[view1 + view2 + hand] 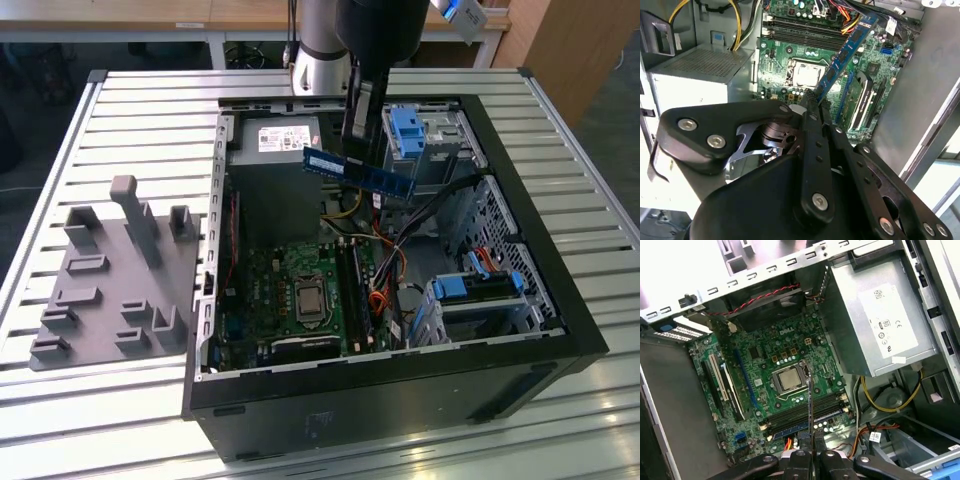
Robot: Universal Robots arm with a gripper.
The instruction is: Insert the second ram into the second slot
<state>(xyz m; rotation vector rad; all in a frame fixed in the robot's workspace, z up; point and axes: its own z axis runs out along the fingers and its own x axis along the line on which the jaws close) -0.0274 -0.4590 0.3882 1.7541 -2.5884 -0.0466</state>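
The second ram, a thin blue stick, hangs tilted above the open computer case, over its back half. My gripper is shut on it from above. In the second wrist view the ram runs out from the gripper over the motherboard. In the first wrist view the ram shows edge-on, coming up from the gripper and crossing the row of memory slots beside the processor. The slots lie well below the stick. Which one is the second slot I cannot tell.
The power supply fills the case's back corner. Blue drive brackets and loose cables crowd the exterior view's right. A grey fixture plate with pegs lies on the slatted table at the left.
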